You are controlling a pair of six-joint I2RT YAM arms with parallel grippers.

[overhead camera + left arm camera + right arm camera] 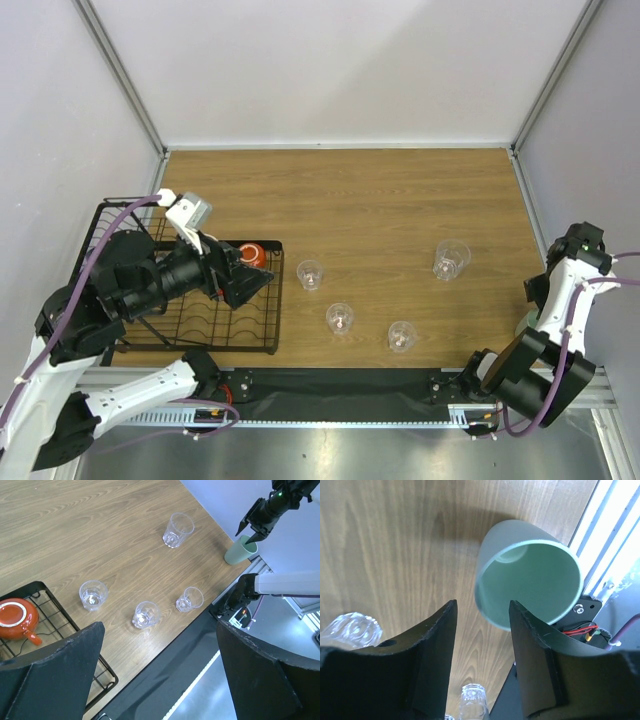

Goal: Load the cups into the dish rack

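Note:
The black wire dish rack (276, 300) stands at the left. An orange-red cup (252, 254) sits upside down in its right end and also shows in the left wrist view (17, 619). My left gripper (252, 285) is open and empty above the rack's right edge (160, 672). Several clear tumblers stand on the wood, such as one near the rack (311, 274) and one further right (451, 259). A mint-green cup (530, 575) stands at the table's right front corner. My right gripper (482, 617) is open just above it, the cup's near rim between the fingers.
The mint cup (240, 550) sits close to the table's front edge and the right wall. Two tumblers (340, 318) (401, 336) stand near the front edge. A black strip and metal rail run along the front. Grey walls enclose three sides.

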